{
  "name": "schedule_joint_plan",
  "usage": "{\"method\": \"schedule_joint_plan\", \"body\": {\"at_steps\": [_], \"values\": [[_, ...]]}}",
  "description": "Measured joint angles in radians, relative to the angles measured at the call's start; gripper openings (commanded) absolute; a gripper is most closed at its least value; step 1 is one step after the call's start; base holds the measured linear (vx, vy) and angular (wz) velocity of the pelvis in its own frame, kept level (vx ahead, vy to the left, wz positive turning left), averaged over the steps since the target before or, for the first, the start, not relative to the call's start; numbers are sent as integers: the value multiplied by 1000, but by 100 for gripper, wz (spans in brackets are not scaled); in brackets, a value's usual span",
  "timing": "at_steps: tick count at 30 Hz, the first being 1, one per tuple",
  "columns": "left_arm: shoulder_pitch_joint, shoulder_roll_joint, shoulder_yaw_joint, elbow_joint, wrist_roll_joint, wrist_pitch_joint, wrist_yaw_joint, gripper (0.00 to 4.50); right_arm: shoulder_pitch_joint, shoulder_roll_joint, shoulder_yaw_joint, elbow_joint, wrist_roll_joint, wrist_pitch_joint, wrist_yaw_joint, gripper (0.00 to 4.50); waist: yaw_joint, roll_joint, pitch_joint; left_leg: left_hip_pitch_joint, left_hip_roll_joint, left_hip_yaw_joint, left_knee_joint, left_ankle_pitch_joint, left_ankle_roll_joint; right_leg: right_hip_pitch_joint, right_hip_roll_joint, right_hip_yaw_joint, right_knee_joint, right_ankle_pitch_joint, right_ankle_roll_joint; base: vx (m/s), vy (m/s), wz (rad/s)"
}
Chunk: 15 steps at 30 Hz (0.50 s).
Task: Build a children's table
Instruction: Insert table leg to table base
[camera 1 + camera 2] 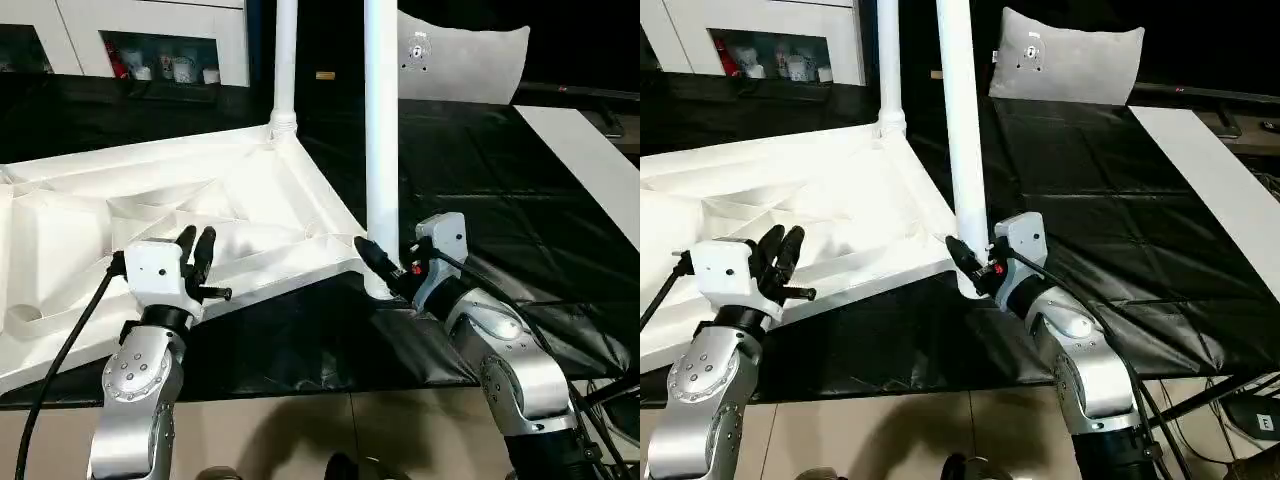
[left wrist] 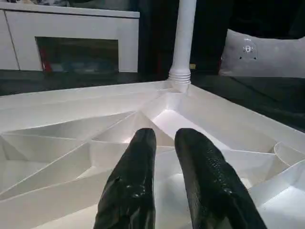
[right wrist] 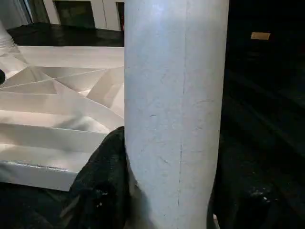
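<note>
On upturned top (image 1: 250,190), upright leg (image 1: 381,150)

Bright overhead light; glare on white tabletop (image 1: 250,190); dim background; close leg (image 3: 174,109) soft.

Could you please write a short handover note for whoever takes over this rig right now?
Right gripper: shut on the near leg, low down by its corner socket.
Left gripper: fingers close together, holding nothing, over the tabletop's ribbed underside.
Tabletop lies upside down on the black-sheeted work table.
Done: far leg stands in its corner socket; near leg stands upright at its corner.
Left: check the near leg is seated; other legs remain to be fitted.
</note>
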State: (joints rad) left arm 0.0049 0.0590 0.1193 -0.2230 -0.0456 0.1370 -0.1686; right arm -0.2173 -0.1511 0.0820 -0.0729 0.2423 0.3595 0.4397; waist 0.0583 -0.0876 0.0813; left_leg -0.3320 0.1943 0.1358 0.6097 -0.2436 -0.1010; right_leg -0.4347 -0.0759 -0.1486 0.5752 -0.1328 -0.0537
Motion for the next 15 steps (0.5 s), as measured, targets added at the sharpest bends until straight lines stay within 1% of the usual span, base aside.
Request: {"method": "schedule_joint_plan", "body": {"at_steps": [15], "values": [[0, 0, 0, 0, 0, 0, 0, 101, 0, 0, 0, 0, 0, 0, 0, 188, 0, 0, 0, 0, 0, 0, 0, 0, 0, 0, 0, 0, 0, 0, 0, 0, 0, 0]]}}
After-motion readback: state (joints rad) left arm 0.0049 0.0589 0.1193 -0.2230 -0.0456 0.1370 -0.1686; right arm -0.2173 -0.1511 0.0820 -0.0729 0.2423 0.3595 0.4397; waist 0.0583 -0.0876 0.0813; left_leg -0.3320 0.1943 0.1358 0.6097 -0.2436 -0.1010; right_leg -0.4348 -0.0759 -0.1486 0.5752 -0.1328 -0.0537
